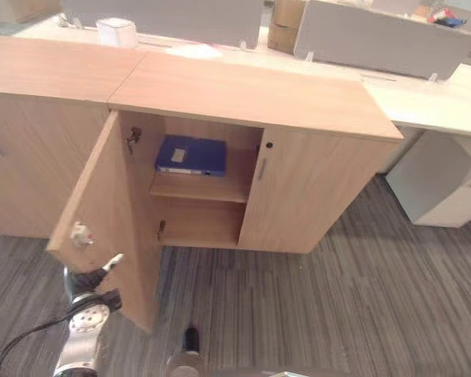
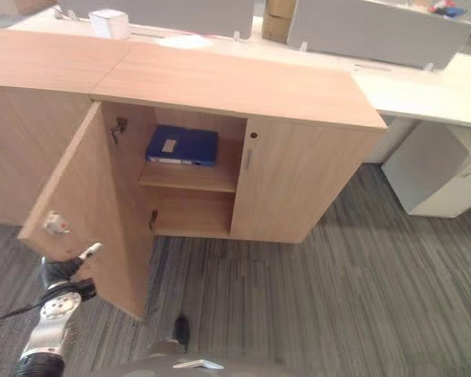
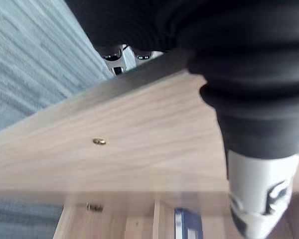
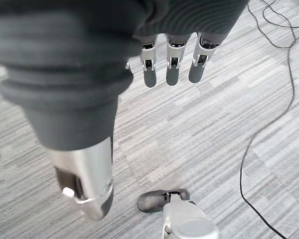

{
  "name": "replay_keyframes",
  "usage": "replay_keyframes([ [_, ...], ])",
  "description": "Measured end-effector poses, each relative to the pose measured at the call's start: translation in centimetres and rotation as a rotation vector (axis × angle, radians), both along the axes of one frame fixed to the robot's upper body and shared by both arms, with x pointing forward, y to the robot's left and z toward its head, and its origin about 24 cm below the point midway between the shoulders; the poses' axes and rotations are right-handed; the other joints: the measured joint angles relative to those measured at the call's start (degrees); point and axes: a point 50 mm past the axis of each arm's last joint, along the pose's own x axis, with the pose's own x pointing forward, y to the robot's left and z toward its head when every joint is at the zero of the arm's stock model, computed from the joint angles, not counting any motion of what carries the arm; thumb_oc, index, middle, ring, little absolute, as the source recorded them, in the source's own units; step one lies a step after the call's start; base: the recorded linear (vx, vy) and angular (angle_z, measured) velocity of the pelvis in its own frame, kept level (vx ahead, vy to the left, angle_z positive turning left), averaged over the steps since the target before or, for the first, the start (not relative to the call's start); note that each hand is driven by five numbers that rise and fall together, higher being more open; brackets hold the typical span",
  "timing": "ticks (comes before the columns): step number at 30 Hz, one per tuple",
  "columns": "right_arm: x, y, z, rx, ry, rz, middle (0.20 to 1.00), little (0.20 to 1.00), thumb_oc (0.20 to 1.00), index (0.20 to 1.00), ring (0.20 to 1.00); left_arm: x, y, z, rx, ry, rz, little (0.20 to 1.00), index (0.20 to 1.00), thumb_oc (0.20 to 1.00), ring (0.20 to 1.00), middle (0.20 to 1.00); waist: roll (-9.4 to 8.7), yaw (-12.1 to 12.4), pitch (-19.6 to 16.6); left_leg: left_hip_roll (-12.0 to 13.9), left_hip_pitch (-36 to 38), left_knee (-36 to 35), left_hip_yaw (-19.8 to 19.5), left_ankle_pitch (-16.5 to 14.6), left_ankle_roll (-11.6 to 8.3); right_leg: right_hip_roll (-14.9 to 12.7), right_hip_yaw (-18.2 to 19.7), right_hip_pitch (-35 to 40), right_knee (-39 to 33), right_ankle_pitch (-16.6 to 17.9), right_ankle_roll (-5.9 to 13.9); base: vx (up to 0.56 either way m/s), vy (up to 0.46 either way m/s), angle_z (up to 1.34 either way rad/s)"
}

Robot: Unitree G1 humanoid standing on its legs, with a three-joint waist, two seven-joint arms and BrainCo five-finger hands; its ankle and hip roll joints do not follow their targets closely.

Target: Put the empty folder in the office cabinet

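left hand [image 1: 102, 271] sat at the open door's [image 1: 102, 212] edge, fingers hidden. right hand [image 4: 172, 62] hung loose-fingered over carpet [image 1: 337, 298]. folder [image 1: 191, 155] lay on the cabinet's [image 1: 298, 188] shelf.

No legible text anywhere, the folder [image 1: 191, 155] label too small to read

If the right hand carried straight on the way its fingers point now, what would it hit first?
Most likely the grey carpet floor: the right hand hangs open, fingers pointing down over bare carpet, nothing in between, though depth is hard to judge.
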Motion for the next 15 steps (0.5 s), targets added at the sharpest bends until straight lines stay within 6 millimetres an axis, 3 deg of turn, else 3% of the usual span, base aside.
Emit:
replay_keyframes([
  [2, 0.1, 0.5, -0.1, 0.016, 0.005, 0.017, 1.000, 1.000, 1.000, 1.000, 1.000, 0.0, -1.5, -0.3, -0.053, -0.008, -0.045, 1.000, 1.000, 1.000, 1.000, 1.000, 0.83, 0.2, 0.4, 0.0, 1.4, -2.4, 1.2, 0.1, -0.30, -0.1, 0.5, 0.3, -0.2, 0.0, 0.01, 0.02, -0.014, -0.27],
  [3, 0.4, 1.5, -0.4, 0.041, -0.004, 0.016, 1.000, 1.000, 1.000, 1.000, 1.000, 0.4, -2.0, 0.0, -0.074, -0.027, -0.089, 1.000, 1.000, 1.000, 1.000, 1.000, 0.69, 0.0, 0.3, 0.2, 2.2, -7.4, 1.6, 0.8, -1.42, 1.8, -0.7, -1.5, 0.2, -0.2, -0.37, 0.00, 0.000, 0.00],
  [4, 0.6, 2.1, -0.6, 0.058, -0.009, 0.015, 1.000, 1.000, 1.000, 1.000, 1.000, 0.8, -2.1, 0.4, -0.066, -0.039, -0.119, 1.000, 1.000, 1.000, 1.000, 1.000, -1.68, -1.3, -0.5, -1.1, 2.5, -8.1, 2.1, 0.5, -2.78, 0.7, 0.0, -2.8, -0.8, -0.7, -1.39, 0.01, -0.015, 0.22],
  [5, 1.2, 2.3, -0.6, 0.055, -0.027, 0.016, 1.000, 1.000, 1.000, 1.000, 1.000, 1.6, -2.3, 1.0, -0.063, -0.061, -0.147, 1.000, 1.000, 1.000, 1.000, 1.000, -2.88, -2.6, 0.1, -1.5, -0.2, 0.5, 2.1, -1.8, 0.66, -0.7, -0.7, -3.5, -0.1, 0.3, -1.31, 0.00, -0.012, 0.17],
  [6, 1.5, 1.6, -0.5, 0.038, -0.032, 0.023, 1.000, 1.000, 1.000, 1.000, 1.000, 1.8, -2.8, 1.0, -0.071, -0.064, -0.177, 1.000, 1.000, 1.000, 1.000, 1.000, -1.65, -2.6, 0.5, -0.2, -0.7, 7.9, 1.7, -5.0, 0.83, 0.3, -0.2, -3.4, -0.1, 0.5, -0.92, 0.00, -0.015, -0.29],
  [7, 1.7, 0.7, -0.3, 0.012, -0.032, 0.049, 1.000, 1.000, 1.000, 1.000, 1.000, 1.5, -3.7, 0.5, -0.097, -0.043, -0.229, 1.000, 1.000, 1.000, 1.000, 1.000, 0.64, -1.9, 0.7, 0.2, 4.5, 2.4, 1.0, -10.0, -1.18, 0.6, 0.7, -2.3, -0.8, 1.3, 0.05, 0.00, -0.019, -0.47],
  [10, 1.1, 1.3, -0.4, 0.035, -0.017, 0.044, 1.000, 1.000, 1.000, 1.000, 1.000, 2.4, -5.3, 1.1, -0.132, -0.084, -0.287, 1.000, 1.000, 1.000, 1.000, 1.000, 0.73, -2.5, 0.4, 0.1, 8.6, -7.0, 1.7, -7.5, -1.78, 2.1, 1.1, -2.2, -0.3, 1.4, 0.01, 0.00, -0.007, -0.12],
  [12, 0.8, 1.4, -0.4, 0.035, -0.010, 0.042, 1.000, 1.000, 1.000, 1.000, 1.000, 2.7, -5.0, 2.2, -0.130, -0.124, -0.326, 1.000, 1.000, 1.000, 1.000, 1.000, -0.88, -2.5, -0.7, -0.8, 9.3, -10.4, 2.0, -3.3, -1.62, 2.5, 1.2, -2.0, -0.4, 1.4, -0.01, 0.01, -0.002, -0.05],
  [13, 0.6, 1.3, -0.4, 0.030, -0.006, 0.042, 1.000, 1.000, 1.000, 1.000, 1.000, 2.9, -4.9, 2.4, -0.130, -0.133, -0.337, 1.000, 1.000, 1.000, 1.000, 1.000, -1.47, -2.8, -1.1, -1.2, 9.8, -11.9, 2.2, -0.8, -1.74, 2.5, 1.5, -1.6, -1.3, 4.2, -0.46, 0.00, 0.000, 0.00],
  [15, 0.8, 1.2, -0.4, 0.028, -0.011, 0.044, 1.000, 1.000, 1.000, 1.000, 1.000, 2.8, -5.7, 2.1, -0.178, -0.132, -0.357, 1.000, 1.000, 1.000, 1.000, 1.000, -0.33, -3.3, -1.5, -0.8, 12.2, -15.8, 2.1, -0.1, -2.63, 3.1, 1.4, -1.2, -1.3, 4.3, -0.61, 0.00, 0.000, 0.00],
])
